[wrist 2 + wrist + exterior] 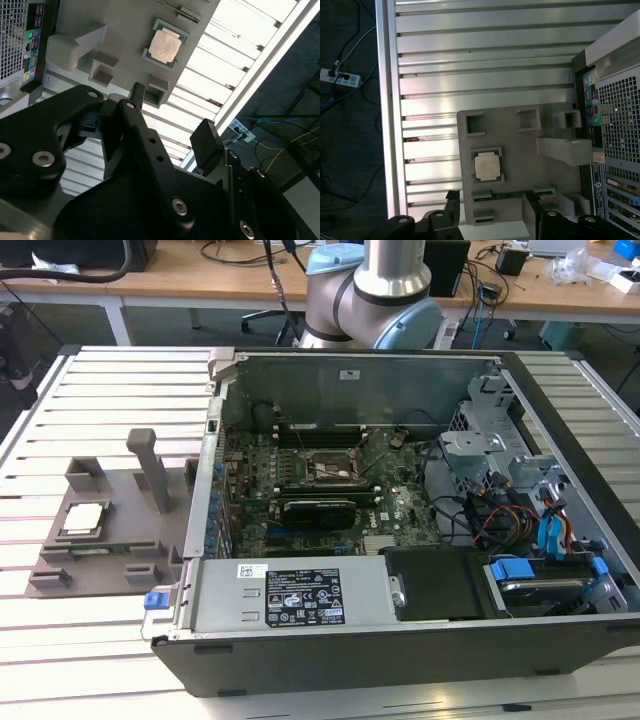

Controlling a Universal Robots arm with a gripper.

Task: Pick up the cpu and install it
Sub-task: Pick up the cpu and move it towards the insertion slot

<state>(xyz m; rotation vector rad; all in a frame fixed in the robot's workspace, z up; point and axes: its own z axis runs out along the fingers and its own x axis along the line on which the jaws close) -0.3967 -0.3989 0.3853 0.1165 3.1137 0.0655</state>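
Note:
The cpu (82, 518) is a small square chip with a silvery top. It lies flat in a recess of the grey plastic tray (120, 550), at the exterior view's left of the open computer case (400, 640). Both wrist views look down on the cpu (486, 166) (165, 47) in the tray (520, 150) (115, 30). My gripper (491, 200) (170, 115) hangs above the tray, apart from the chip, open with nothing between its black fingers (452, 196). The dark socket (330, 468) with its metal frame sits on the motherboard inside the case.
A tall grey post (150, 468) and raised blocks stand on the tray near the chip. The case wall (205, 490) rises beside the tray. Cables and drive cages (520, 490) fill the case's right. The slatted table's edge (382, 100) drops to the floor.

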